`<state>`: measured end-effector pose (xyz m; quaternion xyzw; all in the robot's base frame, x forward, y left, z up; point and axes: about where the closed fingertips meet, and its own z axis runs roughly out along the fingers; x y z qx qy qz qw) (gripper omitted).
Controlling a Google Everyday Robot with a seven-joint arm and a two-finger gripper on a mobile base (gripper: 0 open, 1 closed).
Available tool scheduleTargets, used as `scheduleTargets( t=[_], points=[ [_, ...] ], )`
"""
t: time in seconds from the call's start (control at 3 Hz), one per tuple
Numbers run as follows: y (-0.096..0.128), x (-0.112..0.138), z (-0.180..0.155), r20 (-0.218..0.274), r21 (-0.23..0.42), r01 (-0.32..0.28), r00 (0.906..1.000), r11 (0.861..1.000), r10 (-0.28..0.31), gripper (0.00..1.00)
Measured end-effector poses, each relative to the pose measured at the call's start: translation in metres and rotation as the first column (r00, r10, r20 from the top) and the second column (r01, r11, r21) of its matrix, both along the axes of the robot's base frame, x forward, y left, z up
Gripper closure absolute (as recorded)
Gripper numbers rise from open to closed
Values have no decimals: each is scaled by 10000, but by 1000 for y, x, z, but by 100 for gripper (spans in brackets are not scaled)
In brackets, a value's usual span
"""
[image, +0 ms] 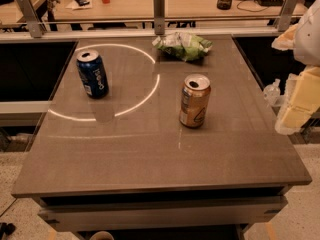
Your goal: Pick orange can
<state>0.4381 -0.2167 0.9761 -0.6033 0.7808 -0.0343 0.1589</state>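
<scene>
The orange can (pixel 194 100) stands upright on the grey table (pixel 150 149), a little right of the middle. It is orange-gold with a silver opened top, a pale label band and a dark triangular mark. My gripper (pixel 273 92) hangs at the right edge of the view, beyond the table's right side and well to the right of the can. It touches nothing. The white and yellow arm parts (pixel 301 96) rise behind it.
A dark blue can (pixel 92 74) stands upright at the table's left rear. A crumpled green chip bag (pixel 183 45) lies at the back centre. A metal rail with posts (pixel 159 6) runs behind the table, with a cluttered desk beyond it.
</scene>
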Motion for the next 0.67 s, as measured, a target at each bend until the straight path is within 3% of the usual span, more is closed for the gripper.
scheduleTargets(
  t=[0.67],
  points=[
    [-1, 1, 3, 74, 374, 44, 10000, 9993, -47, 0]
  ],
)
